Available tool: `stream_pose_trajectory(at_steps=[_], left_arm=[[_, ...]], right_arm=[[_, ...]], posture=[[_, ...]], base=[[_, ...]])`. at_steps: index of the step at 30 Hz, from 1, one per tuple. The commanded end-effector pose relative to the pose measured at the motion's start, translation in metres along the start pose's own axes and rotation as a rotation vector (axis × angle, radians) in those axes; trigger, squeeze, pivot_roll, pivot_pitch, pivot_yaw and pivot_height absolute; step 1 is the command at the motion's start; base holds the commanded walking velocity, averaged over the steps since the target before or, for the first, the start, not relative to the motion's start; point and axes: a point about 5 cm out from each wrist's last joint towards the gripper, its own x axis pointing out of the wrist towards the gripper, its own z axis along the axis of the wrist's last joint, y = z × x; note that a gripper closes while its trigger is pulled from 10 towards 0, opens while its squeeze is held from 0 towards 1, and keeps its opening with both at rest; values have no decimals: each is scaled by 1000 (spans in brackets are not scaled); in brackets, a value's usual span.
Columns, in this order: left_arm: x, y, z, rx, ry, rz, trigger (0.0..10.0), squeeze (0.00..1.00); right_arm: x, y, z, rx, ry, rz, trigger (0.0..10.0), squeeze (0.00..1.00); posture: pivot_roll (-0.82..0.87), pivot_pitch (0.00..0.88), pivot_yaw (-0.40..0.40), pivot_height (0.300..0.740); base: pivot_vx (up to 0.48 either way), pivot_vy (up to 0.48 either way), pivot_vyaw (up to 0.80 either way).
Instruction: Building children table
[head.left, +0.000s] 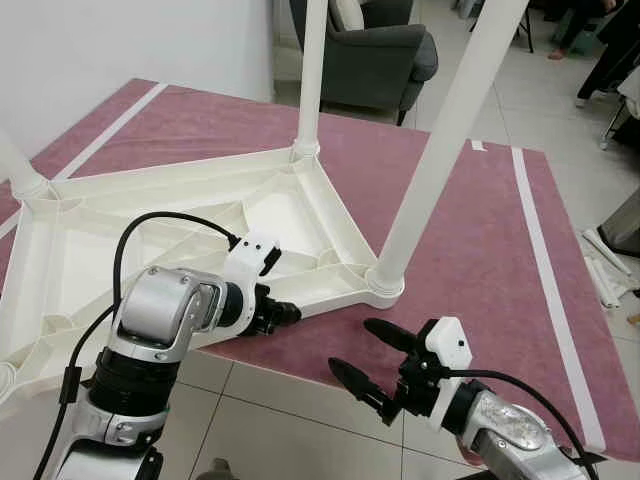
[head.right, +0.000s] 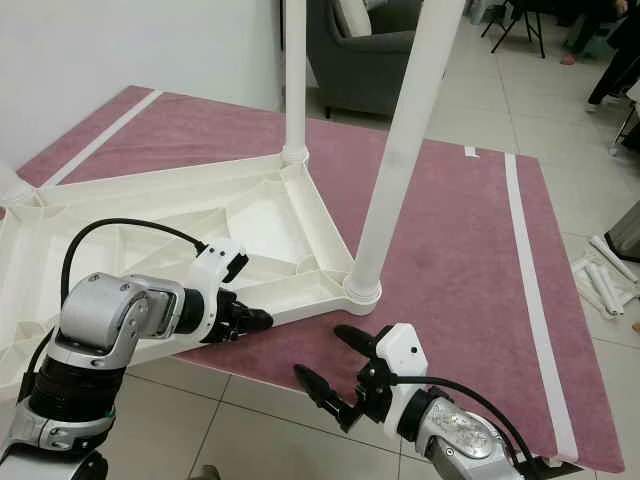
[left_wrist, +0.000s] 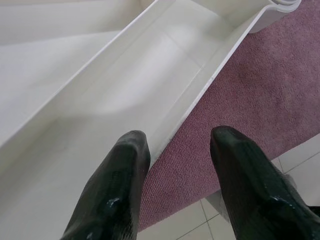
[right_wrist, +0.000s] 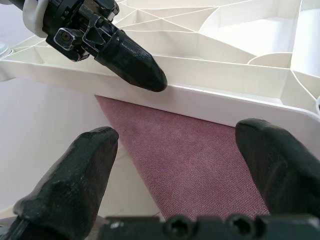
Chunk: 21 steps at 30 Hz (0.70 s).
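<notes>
A white plastic children's table (head.left: 100, 230) lies upside down on a maroon rug (head.left: 480, 230). Three white legs stand up from its corners: one at the back (head.left: 311, 70), one at the near right corner (head.left: 440, 140) and one at the far left (head.left: 15, 165). My left gripper (head.left: 285, 315) is open at the table's near rim (left_wrist: 200, 95), with one finger over the inside and the other over the rug. My right gripper (head.left: 352, 347) is open and holds nothing. It hovers low over the rug's front edge, just short of the near right corner, and faces the rim (right_wrist: 210, 102).
A grey armchair (head.left: 380, 50) stands behind the rug. White stripes run along the rug's sides. Loose white parts (head.left: 605, 270) lie on the tiles at the right. A person's legs (head.left: 610, 50) are at the far back right. Tiled floor (head.left: 270, 410) lies in front.
</notes>
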Motion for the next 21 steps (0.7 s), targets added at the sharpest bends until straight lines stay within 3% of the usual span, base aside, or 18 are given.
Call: stream_pose_trajectory(at_steps=[1,21], left_arm=[[-34,-31,73,764,-820,-10,10000,0],[-34,-31,73,764,-820,-10,10000,0]], right_arm=[[-4,-1,-9,6,39,-10,10000,0],[-4,-1,-9,6,39,-10,10000,0]], posture=[[91,0,3,740],[91,0,3,740]], base=[[0,0,0],[0,0,0]])
